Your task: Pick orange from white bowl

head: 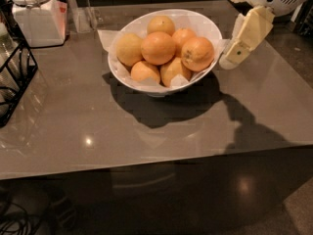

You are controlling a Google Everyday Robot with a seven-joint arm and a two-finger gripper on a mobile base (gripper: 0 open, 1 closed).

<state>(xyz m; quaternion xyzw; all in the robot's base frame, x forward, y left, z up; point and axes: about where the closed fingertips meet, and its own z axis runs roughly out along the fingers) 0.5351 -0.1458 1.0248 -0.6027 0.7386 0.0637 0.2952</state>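
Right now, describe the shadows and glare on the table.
Camera view: the white bowl throws a dark shadow forward on the glossy table; the tool, just right of the bowl's rim, casts its own shadow alongside; one small glare spot front-left; the orange is evenly lit.

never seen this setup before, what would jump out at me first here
The white bowl heaped with fruit stands on the glossy grey table, the orange with a dark stem speck on its right side. Just right of the bowl hangs the cream gripper, angled down beside the rim. A white lidded jar stands at the far left.
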